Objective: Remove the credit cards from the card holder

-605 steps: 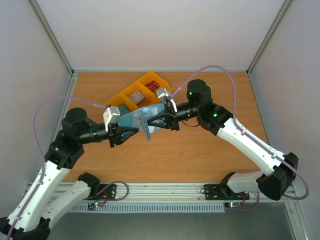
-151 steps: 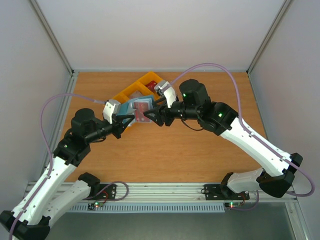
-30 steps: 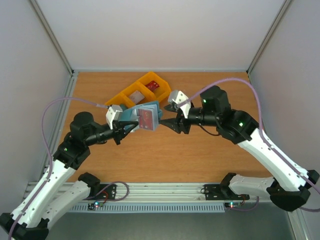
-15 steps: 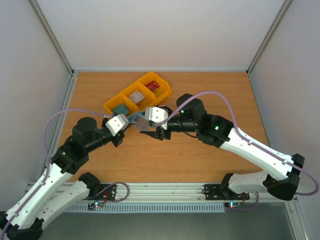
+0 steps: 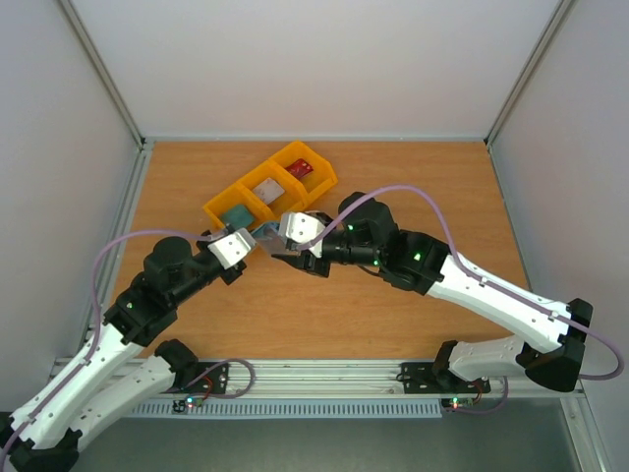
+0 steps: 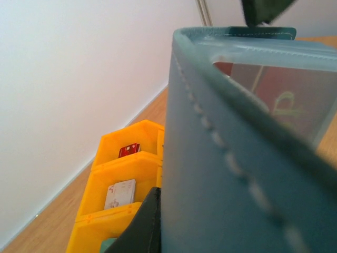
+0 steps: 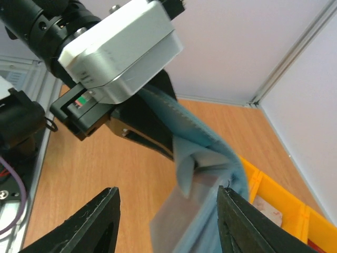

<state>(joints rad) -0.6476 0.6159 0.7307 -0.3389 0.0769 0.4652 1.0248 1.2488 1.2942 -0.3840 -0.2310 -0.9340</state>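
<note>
My left gripper (image 5: 239, 249) is shut on the dusty-blue card holder (image 5: 264, 234) and holds it upright above the table. In the left wrist view the card holder (image 6: 221, 174) fills the right side, and a dark red card (image 6: 274, 97) shows behind its clear pocket. My right gripper (image 7: 168, 190) is open, its fingers (image 7: 95, 221) standing either side of the card holder's (image 7: 210, 158) hanging flap. In the yellow bins lie a red card (image 5: 302, 168), a whitish card (image 5: 267, 187) and a teal-green card (image 5: 234, 214).
The yellow bins (image 5: 285, 157) stand in a slanted row just behind the two grippers. They show at the lower left in the left wrist view (image 6: 105, 168) and at the lower right in the right wrist view (image 7: 287, 203). White walls close the table's back and sides.
The right arm has swung in from the right, and its jaws now straddle the card holder. The left arm has drawn the card holder slightly lower.
</note>
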